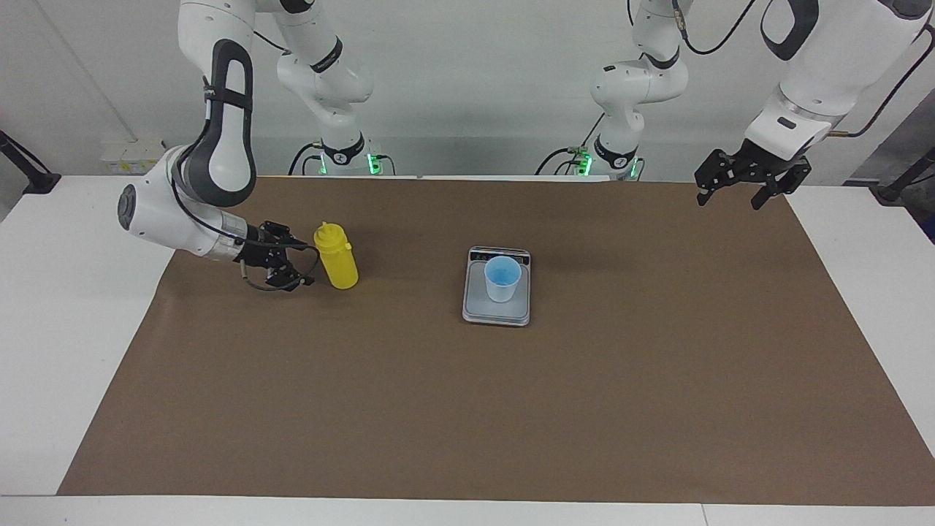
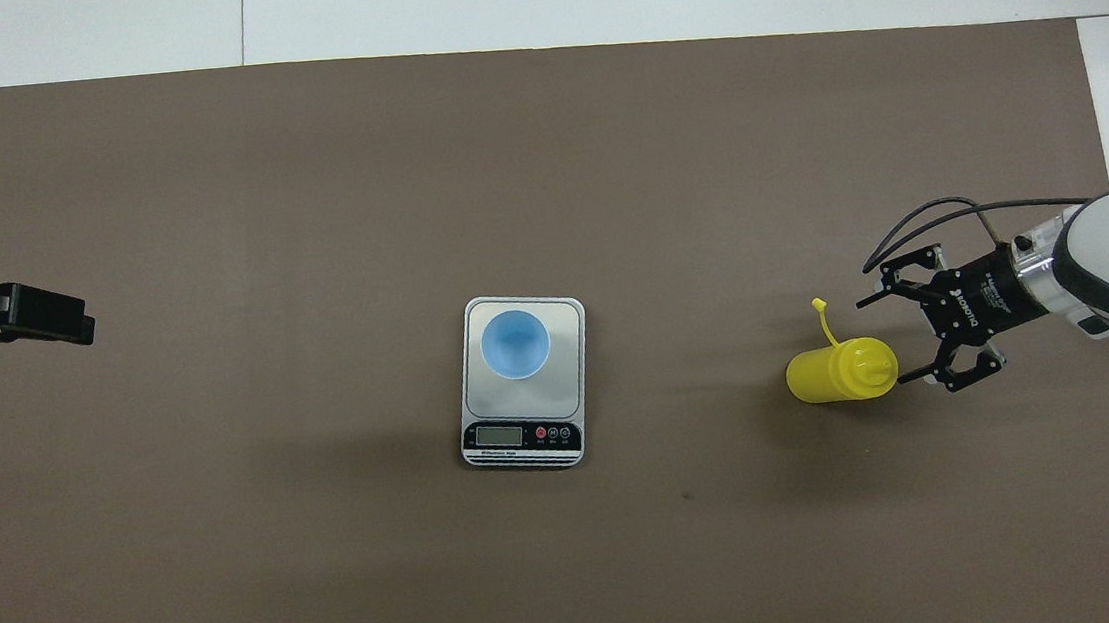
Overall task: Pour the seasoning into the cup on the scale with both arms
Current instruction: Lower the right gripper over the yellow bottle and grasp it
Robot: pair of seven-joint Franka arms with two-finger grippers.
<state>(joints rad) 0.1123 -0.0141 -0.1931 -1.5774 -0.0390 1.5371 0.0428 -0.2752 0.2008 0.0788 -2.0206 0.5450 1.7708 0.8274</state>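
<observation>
From the facing view, the yellow squeeze bottle of seasoning (image 1: 337, 256) stands upright on the brown mat (image 1: 511, 409) that covers the bench (image 1: 44, 351), toward the right arm's end, its long axis vertical and its nozzle cap pointing straight up. The right gripper (image 1: 301, 263) comes in low and slanting steeply down from that same end, fingers spread wide, tips just beside the bottle's wall and apparently not yet touching it; the bottle lies straight ahead of the gripper's opening, toward the middle of the bench. The light blue cup (image 1: 503, 278) stands upright, mouth up, on the kitchen scale (image 1: 497, 310) at the middle of the mat, well apart from the bottle. The left gripper (image 1: 738, 188) hangs raised over the mat's edge at the left arm's end, waiting, its fingers spread. The right arm is plainly the nearer one to the bottle, so the grasp looks to be its job. From the overhead view, the right gripper (image 2: 893, 342) shows its two fingers parted wide, one at the edge of the bottle's cap, the other well off to one side of it, the seasoning (image 2: 836, 373) sitting just at their tips with the tethered tip sticking out beside the cap. The cup (image 2: 515, 344) sits on the weighing plate's half farther from the robots, the scale (image 2: 523, 410) turning its display strip toward them. The left gripper (image 2: 64, 327) enters at the mat's edge; from above its fingers cannot be told apart.
</observation>
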